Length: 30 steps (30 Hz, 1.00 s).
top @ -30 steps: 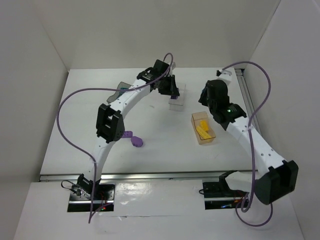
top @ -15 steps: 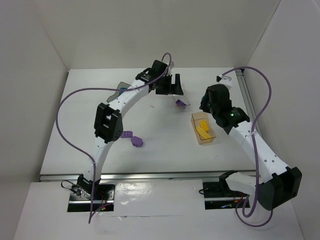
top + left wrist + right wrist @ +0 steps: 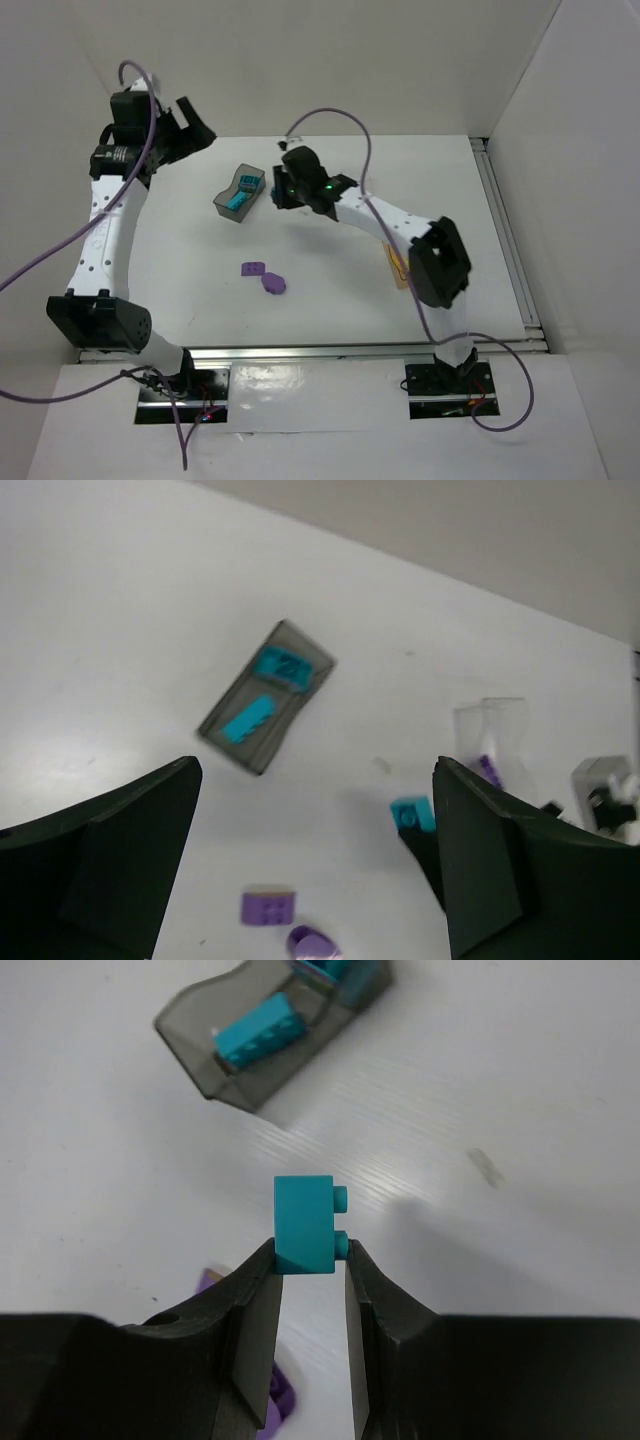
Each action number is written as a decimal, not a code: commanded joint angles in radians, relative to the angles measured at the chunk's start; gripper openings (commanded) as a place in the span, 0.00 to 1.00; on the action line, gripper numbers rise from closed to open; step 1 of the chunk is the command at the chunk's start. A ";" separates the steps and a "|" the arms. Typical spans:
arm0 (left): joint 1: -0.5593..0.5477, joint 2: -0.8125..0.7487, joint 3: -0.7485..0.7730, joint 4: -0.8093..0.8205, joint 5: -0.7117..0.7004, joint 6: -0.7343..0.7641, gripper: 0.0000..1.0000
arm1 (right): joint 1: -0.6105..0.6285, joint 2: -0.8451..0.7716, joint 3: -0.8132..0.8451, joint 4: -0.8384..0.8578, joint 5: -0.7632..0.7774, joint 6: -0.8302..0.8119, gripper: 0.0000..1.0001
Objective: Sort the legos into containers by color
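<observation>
My right gripper (image 3: 312, 1260) is shut on a teal lego (image 3: 305, 1225), held above the table just right of the smoky dark grey container (image 3: 240, 192). That container (image 3: 265, 1035) holds two teal legos (image 3: 268, 692). A flat purple lego (image 3: 253, 269) and a rounded purple one (image 3: 274, 284) lie on the table nearer the front. The clear container (image 3: 497, 732) has a purple piece in it. My left gripper (image 3: 192, 125) is open and empty, raised at the far left back. The right arm hides most of the amber container (image 3: 396, 262).
White walls close in the table on the left, back and right. A metal rail (image 3: 505, 240) runs along the right edge. Purple cables loop above both arms.
My left gripper opened over the clear container and the arm swung away to the far left. My right arm swept from the amber container to the dark grey one, carrying a teal lego.
</observation>
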 commanded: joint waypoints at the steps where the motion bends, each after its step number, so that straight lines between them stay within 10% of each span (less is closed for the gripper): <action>1: 0.076 -0.047 -0.125 -0.108 -0.018 0.037 1.00 | 0.017 0.242 0.321 0.052 -0.064 -0.048 0.23; 11: 0.203 -0.279 -0.432 -0.079 0.067 -0.029 1.00 | 0.026 0.706 0.822 0.113 -0.132 -0.021 0.37; 16: 0.203 -0.311 -0.538 -0.059 0.086 -0.029 1.00 | 0.026 0.731 0.861 0.170 -0.152 -0.033 0.89; 30: -0.097 -0.227 -0.698 0.024 -0.026 -0.144 0.91 | 0.040 -0.063 0.035 0.245 0.146 -0.079 0.77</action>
